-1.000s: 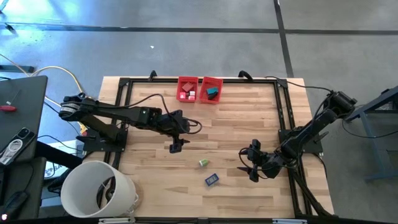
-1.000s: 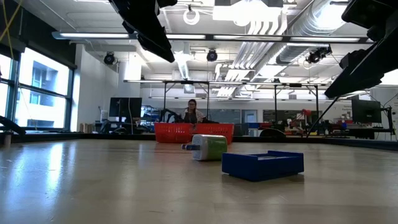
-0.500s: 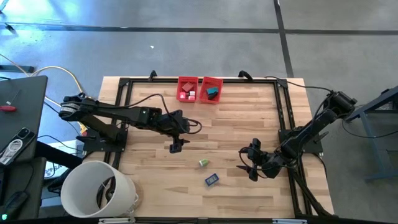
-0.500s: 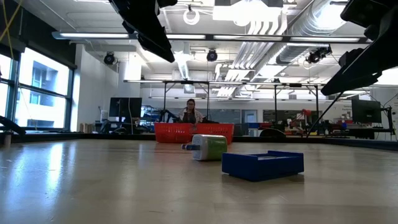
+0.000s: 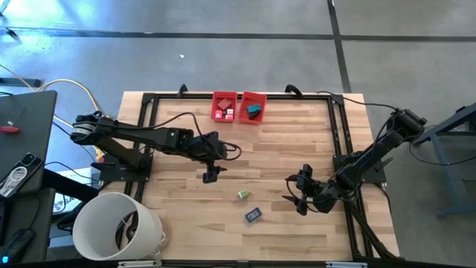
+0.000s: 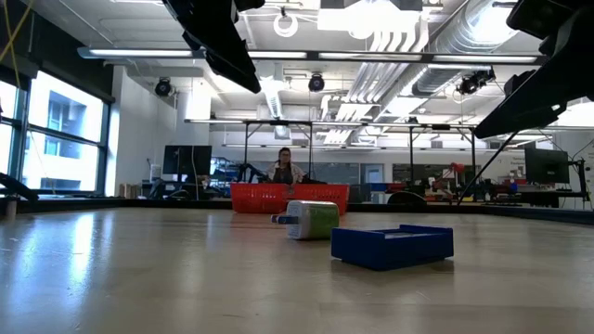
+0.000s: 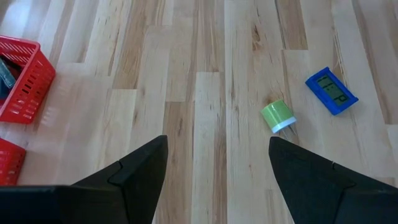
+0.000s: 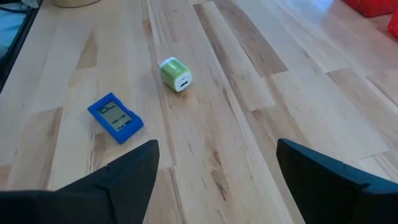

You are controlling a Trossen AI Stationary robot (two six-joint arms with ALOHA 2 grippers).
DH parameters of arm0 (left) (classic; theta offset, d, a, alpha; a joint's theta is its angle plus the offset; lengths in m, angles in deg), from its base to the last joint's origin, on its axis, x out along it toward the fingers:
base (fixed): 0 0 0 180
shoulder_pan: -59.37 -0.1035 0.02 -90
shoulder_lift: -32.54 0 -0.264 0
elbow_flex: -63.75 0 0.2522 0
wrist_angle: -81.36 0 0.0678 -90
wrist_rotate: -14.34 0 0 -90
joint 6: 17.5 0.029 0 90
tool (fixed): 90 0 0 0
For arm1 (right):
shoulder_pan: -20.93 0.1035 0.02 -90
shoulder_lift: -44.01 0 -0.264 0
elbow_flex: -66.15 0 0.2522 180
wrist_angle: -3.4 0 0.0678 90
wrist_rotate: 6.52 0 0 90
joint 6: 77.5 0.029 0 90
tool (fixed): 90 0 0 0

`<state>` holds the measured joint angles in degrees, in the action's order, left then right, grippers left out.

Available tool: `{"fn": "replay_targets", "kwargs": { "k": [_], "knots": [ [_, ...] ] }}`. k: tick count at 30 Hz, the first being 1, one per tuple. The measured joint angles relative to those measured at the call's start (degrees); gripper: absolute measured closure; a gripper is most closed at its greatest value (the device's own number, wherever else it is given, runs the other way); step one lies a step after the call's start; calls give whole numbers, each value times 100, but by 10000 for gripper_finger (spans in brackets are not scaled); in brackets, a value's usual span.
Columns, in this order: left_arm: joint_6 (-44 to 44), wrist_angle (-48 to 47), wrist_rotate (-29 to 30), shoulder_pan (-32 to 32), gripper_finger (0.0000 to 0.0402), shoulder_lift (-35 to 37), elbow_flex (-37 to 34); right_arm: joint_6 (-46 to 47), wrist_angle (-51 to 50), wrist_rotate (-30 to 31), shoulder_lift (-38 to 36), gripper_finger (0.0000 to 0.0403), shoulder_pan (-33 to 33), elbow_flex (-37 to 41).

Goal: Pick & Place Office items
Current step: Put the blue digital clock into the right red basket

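Two office items lie flat on the wooden table. A green-and-white piece (image 5: 242,195) (image 7: 278,116) (image 8: 175,73) lies near the middle, and a dark blue flat piece (image 5: 253,215) (image 7: 331,91) (image 8: 115,117) lies nearer the front edge. Other small pieces, pink, white and teal, sit in the two red bins (image 5: 224,106) (image 5: 253,106) at the far edge. My left gripper (image 5: 210,176) (image 7: 217,180) hangs open above the table, to the left of the green piece. My right gripper (image 5: 295,195) (image 8: 214,180) is open and low, to the right of both pieces.
A big white bucket (image 5: 119,227) stands on the table's near left corner. A black frame (image 5: 338,141) runs along the table's edges. Bare wood lies between the grippers and the bins. In the low view a person (image 6: 284,167) sits in the room beyond the table.
My right gripper has turned a little at the wrist while staying in place and open. The two pieces on the table have not moved.
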<state>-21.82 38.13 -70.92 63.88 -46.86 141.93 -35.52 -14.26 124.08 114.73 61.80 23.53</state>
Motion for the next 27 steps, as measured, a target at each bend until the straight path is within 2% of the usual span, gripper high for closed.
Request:
{"fn": "replay_targets", "kwargs": {
  "k": [17,27],
  "knots": [
    [-2,-1,0,0,130,0,0,-12,37,0,0,89,-1,0],
    [-50,-3,0,16,130,0,0,-670,317,130,0,89,-198,0]
  ]
}}
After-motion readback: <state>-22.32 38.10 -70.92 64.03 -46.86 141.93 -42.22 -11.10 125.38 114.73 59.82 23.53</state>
